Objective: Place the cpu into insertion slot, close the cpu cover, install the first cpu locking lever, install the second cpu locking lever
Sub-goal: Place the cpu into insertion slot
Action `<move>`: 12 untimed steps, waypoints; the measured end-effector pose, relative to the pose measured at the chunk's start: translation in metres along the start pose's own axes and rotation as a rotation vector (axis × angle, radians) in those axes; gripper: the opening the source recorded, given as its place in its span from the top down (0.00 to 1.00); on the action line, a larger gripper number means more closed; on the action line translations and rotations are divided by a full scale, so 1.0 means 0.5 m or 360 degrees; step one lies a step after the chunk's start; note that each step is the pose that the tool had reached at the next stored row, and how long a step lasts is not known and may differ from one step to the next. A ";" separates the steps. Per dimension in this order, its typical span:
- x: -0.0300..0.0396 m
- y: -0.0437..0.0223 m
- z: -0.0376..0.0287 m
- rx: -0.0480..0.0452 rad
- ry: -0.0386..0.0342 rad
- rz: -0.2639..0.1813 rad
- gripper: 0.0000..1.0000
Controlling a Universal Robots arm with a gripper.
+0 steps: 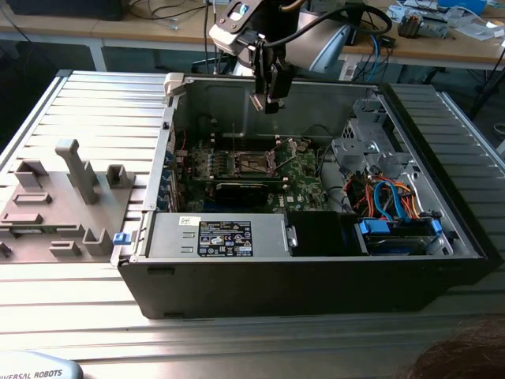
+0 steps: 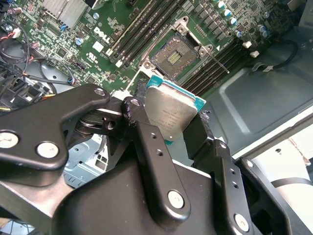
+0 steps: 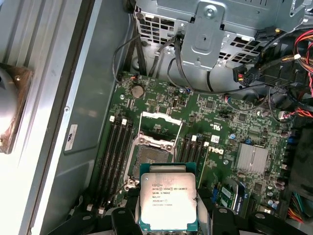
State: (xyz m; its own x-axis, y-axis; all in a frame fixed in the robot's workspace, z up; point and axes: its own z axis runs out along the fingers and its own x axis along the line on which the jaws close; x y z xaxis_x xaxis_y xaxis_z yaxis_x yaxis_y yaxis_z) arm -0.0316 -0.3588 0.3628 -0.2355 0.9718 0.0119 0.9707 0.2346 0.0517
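My gripper [image 1: 266, 101] hangs above the open computer case, shut on the cpu [image 1: 257, 102]. In both wrist views the cpu [image 2: 168, 110] [image 3: 168, 198] is a silver-topped square chip with a green edge, clamped between the two black fingers [image 2: 146, 142]. It is in the air, apart from the board. On the green motherboard [image 3: 215, 117] below lies the insertion slot [image 3: 146, 157] [image 2: 176, 55], dark, silver-rimmed and bare. The cpu cover [image 3: 157, 128] stands swung open next to the slot. In the exterior view the slot [image 1: 252, 164] is beneath the gripper.
Black memory slots [image 3: 115, 152] flank the socket. A metal drive cage [image 1: 371, 142] with coloured cables [image 1: 390, 197] fills the case on the exterior view's right. The power supply [image 1: 221, 235] lies along the front. A grey fixture tray [image 1: 63, 197] sits outside the case.
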 end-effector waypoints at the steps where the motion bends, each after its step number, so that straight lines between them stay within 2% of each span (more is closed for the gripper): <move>1: 0.000 0.000 0.000 0.0000 0.0000 0.0002 0.46; 12: 0.000 0.000 0.000 0.0000 -0.0001 0.0011 0.46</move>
State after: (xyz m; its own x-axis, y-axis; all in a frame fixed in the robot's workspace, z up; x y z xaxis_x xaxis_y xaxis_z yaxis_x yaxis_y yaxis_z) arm -0.0316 -0.3588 0.3628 -0.2287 0.9734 0.0119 0.9723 0.2278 0.0516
